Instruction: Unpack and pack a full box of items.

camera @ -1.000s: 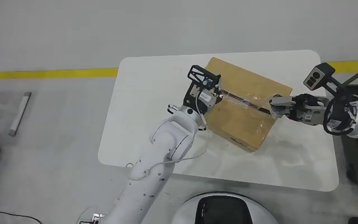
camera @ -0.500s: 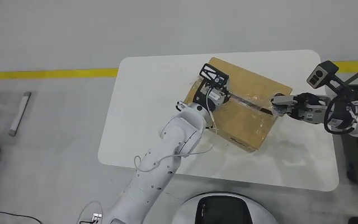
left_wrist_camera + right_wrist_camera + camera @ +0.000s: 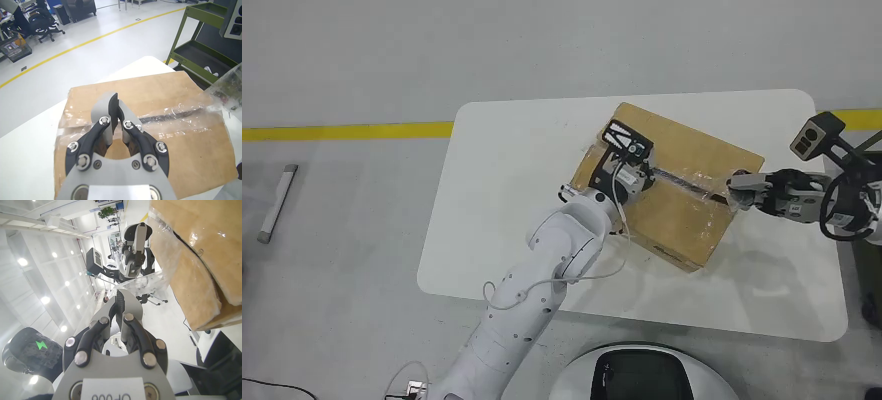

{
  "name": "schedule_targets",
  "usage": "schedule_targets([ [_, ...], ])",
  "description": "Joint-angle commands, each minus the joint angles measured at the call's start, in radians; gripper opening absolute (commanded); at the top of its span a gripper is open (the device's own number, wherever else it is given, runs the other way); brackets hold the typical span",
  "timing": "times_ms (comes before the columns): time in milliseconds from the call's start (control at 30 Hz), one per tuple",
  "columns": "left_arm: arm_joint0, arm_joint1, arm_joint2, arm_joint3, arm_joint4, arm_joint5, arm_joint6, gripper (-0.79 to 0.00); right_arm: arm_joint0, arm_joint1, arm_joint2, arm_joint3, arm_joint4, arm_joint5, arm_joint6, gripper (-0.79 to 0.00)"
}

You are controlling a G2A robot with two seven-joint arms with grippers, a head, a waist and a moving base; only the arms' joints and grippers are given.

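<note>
A brown cardboard box [image 3: 692, 215] lies slantwise on the white table [image 3: 502, 200], its top seam covered with clear tape [image 3: 687, 182]. My left gripper [image 3: 637, 172] is over the box's left end, shut, with nothing between its fingers [image 3: 102, 108]; its tips [image 3: 114, 96] sit just above the taped seam [image 3: 170, 115]. At the box's right end my right gripper [image 3: 732, 188] is shut on a peeled-up strip of the clear tape [image 3: 143, 283]. That loose strip [image 3: 225, 91] lifts off the box edge [image 3: 189, 256].
The table's left half and front strip are bare. A green shelf cart [image 3: 206, 43] stands beyond the table's right end. A yellow floor line [image 3: 342, 130] runs behind the table, and a grey bar [image 3: 272, 205] lies on the floor at left.
My left gripper has moved right, from the box's left edge onto its top at the seam. The right gripper has kept its hold on the tape, almost in place.
</note>
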State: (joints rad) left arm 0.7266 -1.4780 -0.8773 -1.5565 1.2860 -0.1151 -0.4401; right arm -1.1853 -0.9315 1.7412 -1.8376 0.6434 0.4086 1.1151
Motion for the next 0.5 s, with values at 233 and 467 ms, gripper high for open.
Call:
schedule_targets([
  [233,-0.006,-0.011,0.019,0.016,0.001,-0.024,-0.044,-0.785,-0.027,0.007,-0.002,-0.007,0.009,-0.005,-0.012,-0.785],
  [467,0.003,-0.016,0.016,0.024,0.008,-0.03,-0.05,-0.785,-0.034,0.013,-0.002,-0.007,0.015,-0.009,-0.022,-0.748],
])
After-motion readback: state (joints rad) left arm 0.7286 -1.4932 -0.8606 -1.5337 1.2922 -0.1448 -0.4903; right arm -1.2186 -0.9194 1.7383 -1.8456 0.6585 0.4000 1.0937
